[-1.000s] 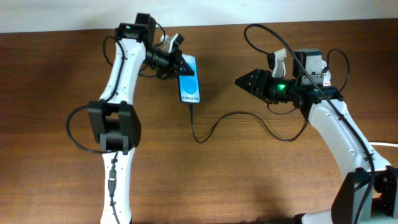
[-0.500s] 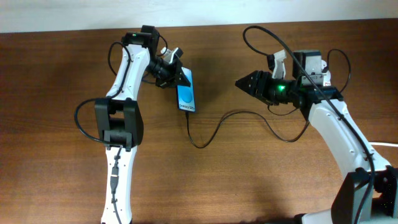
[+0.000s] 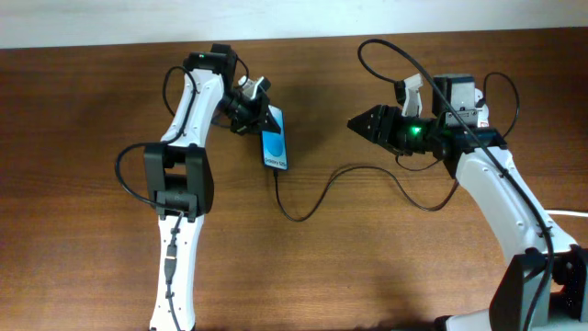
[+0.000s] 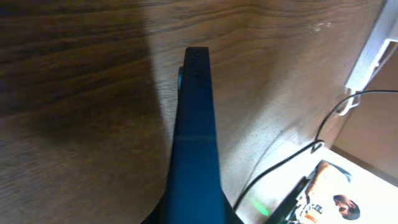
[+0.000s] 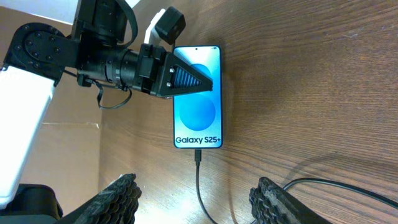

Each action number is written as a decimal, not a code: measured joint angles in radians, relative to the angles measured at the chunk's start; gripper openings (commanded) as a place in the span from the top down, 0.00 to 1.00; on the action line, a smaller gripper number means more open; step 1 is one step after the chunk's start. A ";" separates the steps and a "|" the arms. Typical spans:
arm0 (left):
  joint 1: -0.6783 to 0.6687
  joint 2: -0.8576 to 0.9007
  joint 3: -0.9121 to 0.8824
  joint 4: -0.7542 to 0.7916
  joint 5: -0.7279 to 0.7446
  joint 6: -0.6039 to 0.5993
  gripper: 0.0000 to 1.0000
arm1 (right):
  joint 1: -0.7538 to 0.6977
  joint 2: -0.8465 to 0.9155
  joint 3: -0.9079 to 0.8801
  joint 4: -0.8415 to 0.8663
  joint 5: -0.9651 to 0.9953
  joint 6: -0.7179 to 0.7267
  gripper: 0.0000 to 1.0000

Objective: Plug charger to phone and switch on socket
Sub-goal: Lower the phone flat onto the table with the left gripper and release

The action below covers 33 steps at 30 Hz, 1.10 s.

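The phone (image 3: 275, 149) has a bright blue screen and hangs from my left gripper (image 3: 264, 116), which is shut on its upper end. The screen is tilted toward the right arm. In the right wrist view the phone (image 5: 198, 118) faces the camera, with the left gripper (image 5: 210, 81) clamped over its top. It shows edge-on (image 4: 196, 118) in the left wrist view. The charger (image 3: 317, 188), a thin black cable, has its plug (image 5: 198, 155) in the phone's lower end. My right gripper (image 3: 353, 122) is open, apart from the phone, and holds nothing. The socket is out of view.
The charger loops across the middle of the wooden table (image 3: 83, 184) and runs on toward the right arm (image 3: 496, 193). A white cord (image 3: 575, 213) shows at the right edge. A pale wall strip (image 3: 92, 23) borders the table's far side.
My left gripper has drawn the phone slightly left and toward the near side and tilted it, so it looks narrower from above. The cable's loop followed. The right arm has stayed still.
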 measured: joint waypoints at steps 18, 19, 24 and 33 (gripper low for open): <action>0.000 0.002 0.000 -0.001 -0.039 -0.017 0.61 | 0.000 0.000 0.000 0.000 0.004 -0.001 0.36; 0.000 0.002 0.000 -0.003 -0.048 -0.027 0.60 | 0.000 0.000 0.000 0.000 0.004 0.000 0.36; 0.000 0.002 0.000 -0.007 -0.074 -0.058 0.53 | 0.000 0.000 0.000 0.001 0.004 -0.003 0.32; 0.000 0.002 0.002 -0.024 -0.121 -0.065 0.50 | 0.000 0.000 0.000 0.002 0.004 -0.004 0.28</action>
